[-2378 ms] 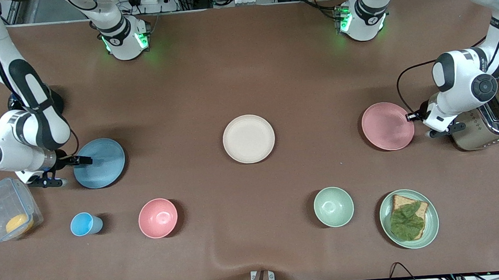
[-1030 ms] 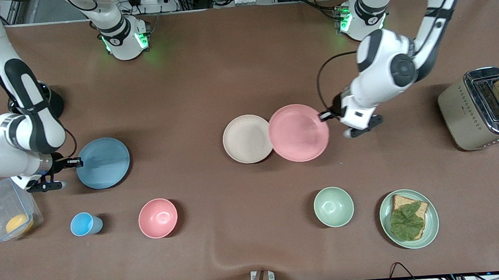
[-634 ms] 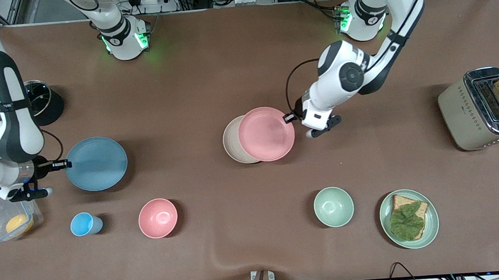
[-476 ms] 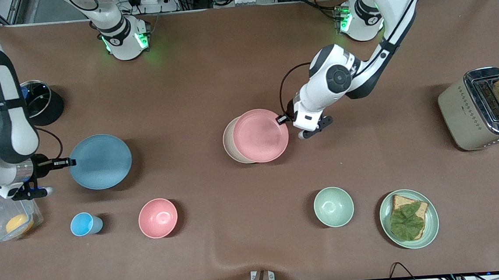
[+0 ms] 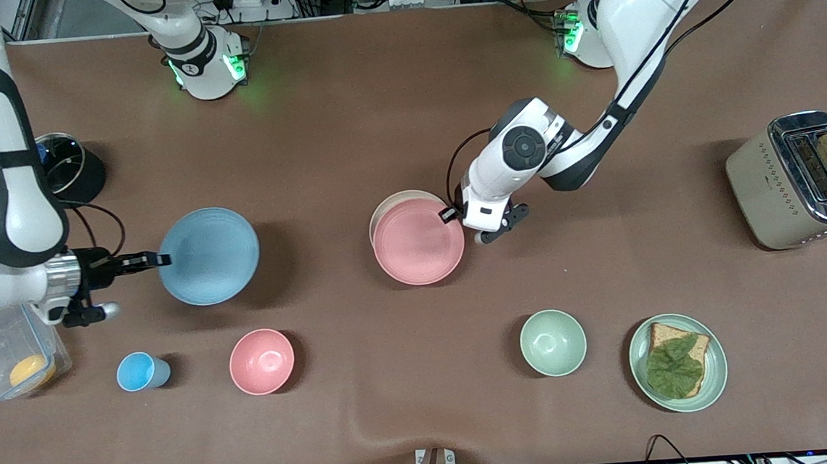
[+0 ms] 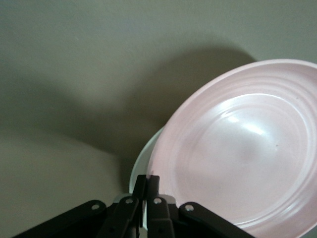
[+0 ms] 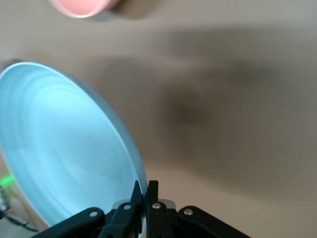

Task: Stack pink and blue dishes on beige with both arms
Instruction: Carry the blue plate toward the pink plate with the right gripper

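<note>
The pink plate [image 5: 418,242] hangs tilted over the beige plate [image 5: 388,204], covering most of it. My left gripper [image 5: 449,215] is shut on the pink plate's rim at the edge toward the left arm's end. In the left wrist view the pink plate [image 6: 237,153] fills the space past the left gripper [image 6: 147,181], with a sliver of the beige plate [image 6: 141,168] beneath. The blue plate [image 5: 208,256] is lifted off the table, and my right gripper [image 5: 161,260] is shut on its rim. The right wrist view shows the blue plate [image 7: 59,148] tilted in the right gripper [image 7: 145,188].
Nearer the front camera stand a blue cup [image 5: 139,371], a pink bowl [image 5: 262,361], a green bowl [image 5: 553,342] and a green plate [image 5: 718,367] with toast. A toaster [image 5: 781,184] sits at the left arm's end. A clear container [image 5: 7,355] and black pot [image 5: 71,168] are at the right arm's end.
The left gripper carried the pink plate from beside the toaster to over the beige plate. The right gripper lifted the blue plate and moved it toward the middle.
</note>
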